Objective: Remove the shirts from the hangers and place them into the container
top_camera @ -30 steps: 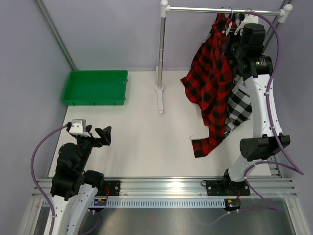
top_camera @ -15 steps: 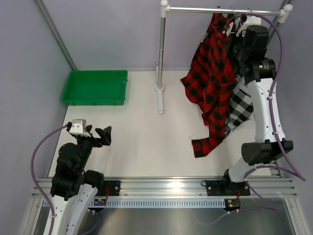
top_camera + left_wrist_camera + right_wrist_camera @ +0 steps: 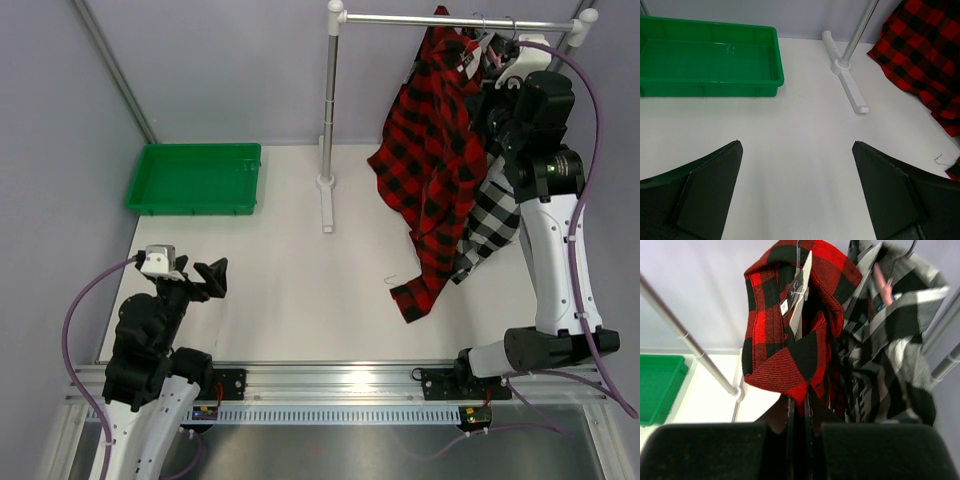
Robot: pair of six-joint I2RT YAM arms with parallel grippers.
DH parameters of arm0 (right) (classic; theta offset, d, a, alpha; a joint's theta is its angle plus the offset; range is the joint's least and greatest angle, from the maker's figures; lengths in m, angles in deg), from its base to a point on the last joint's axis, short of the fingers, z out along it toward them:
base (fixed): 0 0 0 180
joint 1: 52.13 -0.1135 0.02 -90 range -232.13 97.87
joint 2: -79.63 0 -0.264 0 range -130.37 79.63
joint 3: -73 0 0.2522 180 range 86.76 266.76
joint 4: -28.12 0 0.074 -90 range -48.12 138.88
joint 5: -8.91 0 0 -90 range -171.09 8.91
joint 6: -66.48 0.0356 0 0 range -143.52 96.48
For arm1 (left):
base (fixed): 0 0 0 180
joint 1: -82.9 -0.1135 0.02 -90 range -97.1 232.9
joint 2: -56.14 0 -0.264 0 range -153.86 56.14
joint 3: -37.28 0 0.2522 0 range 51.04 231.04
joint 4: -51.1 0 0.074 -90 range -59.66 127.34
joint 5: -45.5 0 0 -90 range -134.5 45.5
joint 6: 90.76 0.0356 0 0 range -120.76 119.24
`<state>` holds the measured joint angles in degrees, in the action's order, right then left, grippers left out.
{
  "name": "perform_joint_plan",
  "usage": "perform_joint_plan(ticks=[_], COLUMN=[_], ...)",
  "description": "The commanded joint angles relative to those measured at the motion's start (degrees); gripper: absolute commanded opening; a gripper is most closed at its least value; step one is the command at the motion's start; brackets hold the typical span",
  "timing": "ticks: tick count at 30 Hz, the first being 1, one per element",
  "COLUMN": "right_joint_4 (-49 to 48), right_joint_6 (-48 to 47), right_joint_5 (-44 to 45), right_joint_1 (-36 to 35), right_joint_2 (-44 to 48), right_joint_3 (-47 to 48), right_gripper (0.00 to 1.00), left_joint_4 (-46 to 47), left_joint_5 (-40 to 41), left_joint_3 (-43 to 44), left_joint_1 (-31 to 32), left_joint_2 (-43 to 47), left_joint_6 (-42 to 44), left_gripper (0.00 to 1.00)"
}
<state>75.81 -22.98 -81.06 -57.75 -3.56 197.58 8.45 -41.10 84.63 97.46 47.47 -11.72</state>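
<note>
Upper right in the top view, my right gripper (image 3: 799, 415) has just clenched on the red-and-black shirt (image 3: 430, 170); pulling it free can start. Left gripper (image 3: 797, 190) gapes, idle.

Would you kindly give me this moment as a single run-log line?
left gripper: open, above table | right gripper: shut on red-and-black shirt near rail | black-and-white shirt: hanging | container: empty
</note>
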Motion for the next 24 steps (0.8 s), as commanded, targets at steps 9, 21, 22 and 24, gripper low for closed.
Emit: perform_joint_plan(ticks=[9,21,22,24], right_joint_4=[-5.1,-1.4,-3.0,-5.4], right_joint_6=[4.5,6.0,6.7,8.7], right_joint_5=[-10.1,-29.0,-32.3,-34.9], right_joint_1=[-1.6,-4.5,-4.7,-5.4], right_joint_2=[18.8,35.7,37.0,37.9], right_joint_3=[-22.2,-35.8,-36.1,-36.6], right_gripper=[0.0,0.0,0.0,0.0], left_joint_4=[2.6,3.2,1.2,-0.9], left_joint_5=[-1.2,-8.4,-9.3,-11.4], left_joint_3=[-0.4,4.9,6.7,12.4], left_joint_1=[0.4,0.4,0.4,0.4], left_joint_2=[0.3,-8.4,-11.5,-14.9], left_joint_6=[0.9,-2.2,-2.6,-3.3], left_gripper=[0.99,0.99,0.99,0.99])
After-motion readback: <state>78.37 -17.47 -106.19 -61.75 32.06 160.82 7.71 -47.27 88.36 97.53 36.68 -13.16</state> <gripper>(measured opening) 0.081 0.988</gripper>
